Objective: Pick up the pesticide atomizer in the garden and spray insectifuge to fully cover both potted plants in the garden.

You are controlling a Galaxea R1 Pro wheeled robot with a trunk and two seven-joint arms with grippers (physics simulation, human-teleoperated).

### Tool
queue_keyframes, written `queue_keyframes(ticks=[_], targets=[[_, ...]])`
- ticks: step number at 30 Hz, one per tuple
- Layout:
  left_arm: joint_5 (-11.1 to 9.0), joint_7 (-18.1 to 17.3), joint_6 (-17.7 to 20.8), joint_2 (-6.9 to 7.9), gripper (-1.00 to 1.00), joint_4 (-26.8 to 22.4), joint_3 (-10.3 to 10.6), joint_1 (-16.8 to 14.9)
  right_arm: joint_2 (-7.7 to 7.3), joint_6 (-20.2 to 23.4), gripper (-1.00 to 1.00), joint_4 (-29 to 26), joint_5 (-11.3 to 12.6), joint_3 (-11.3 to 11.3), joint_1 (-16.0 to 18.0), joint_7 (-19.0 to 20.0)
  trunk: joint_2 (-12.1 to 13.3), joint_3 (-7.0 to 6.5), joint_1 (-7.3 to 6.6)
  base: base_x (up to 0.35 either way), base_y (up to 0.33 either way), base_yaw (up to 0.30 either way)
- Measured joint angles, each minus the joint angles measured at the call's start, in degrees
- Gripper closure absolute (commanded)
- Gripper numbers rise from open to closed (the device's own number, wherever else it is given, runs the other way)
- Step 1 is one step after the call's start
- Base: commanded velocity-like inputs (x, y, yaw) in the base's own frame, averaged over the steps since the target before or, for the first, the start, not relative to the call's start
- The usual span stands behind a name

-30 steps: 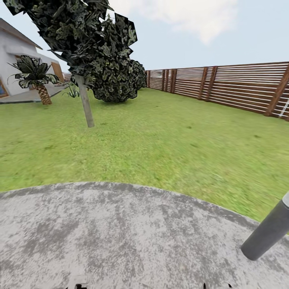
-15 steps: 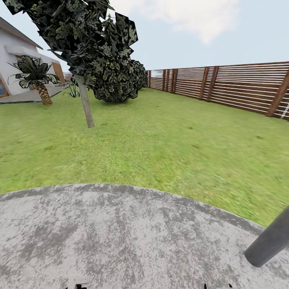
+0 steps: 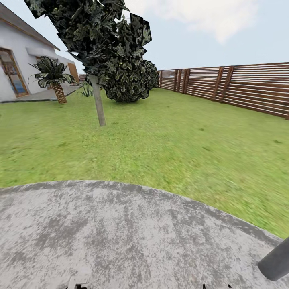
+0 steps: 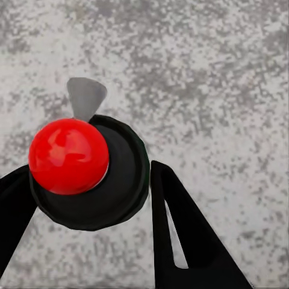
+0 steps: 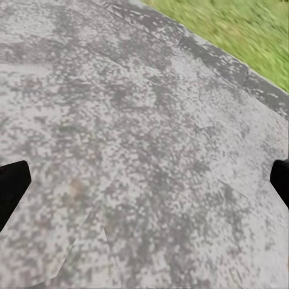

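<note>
Ahead, the garden's lawn [image 3: 168, 144] runs to a brown slatted fence [image 3: 241, 86], with a dark-leaved tree [image 3: 98, 48] and a small palm [image 3: 54, 76] by the white house [image 3: 16, 56]; the potted plants are not visible. Nearer lies the round mottled patio [image 3: 120, 237] with a grey bollard [image 3: 277, 263] at its edge. The left end effector [image 4: 90, 232] holds the pesticide atomizer, with its red top and black body [image 4: 90, 171], and the right end effector [image 5: 144, 180] is spread wide above paving.

Readable text: none.
House wall [image 3: 16, 44]: no sign or number legible.
Wooden fence [image 3: 241, 86]: no markings.
Paved patio [image 3: 120, 233]: no markings.
Atomizer's red top: unmarked surface, no label.
</note>
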State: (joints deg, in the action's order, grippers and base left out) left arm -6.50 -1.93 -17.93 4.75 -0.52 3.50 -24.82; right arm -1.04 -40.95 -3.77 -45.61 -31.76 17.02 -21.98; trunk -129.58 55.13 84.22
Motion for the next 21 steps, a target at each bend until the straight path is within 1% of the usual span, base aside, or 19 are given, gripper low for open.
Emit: queue_keyframes(ticks=[15,21], targets=[[0.02,0.01,0.00,0.00,1.00,0.00,0.00,0.00,0.00,0.00,-1.00,0.00,0.00,0.00,0.00,0.01,0.00,0.00,0.00,0.001,0.000,0.278],[-0.01,0.02,0.00,0.00,1.00,0.00,-0.01,0.00,0.00,0.00,-1.00,0.00,0.00,0.00,0.00,0.05,0.00,0.00,-0.02,0.154,0.000,0.269]])
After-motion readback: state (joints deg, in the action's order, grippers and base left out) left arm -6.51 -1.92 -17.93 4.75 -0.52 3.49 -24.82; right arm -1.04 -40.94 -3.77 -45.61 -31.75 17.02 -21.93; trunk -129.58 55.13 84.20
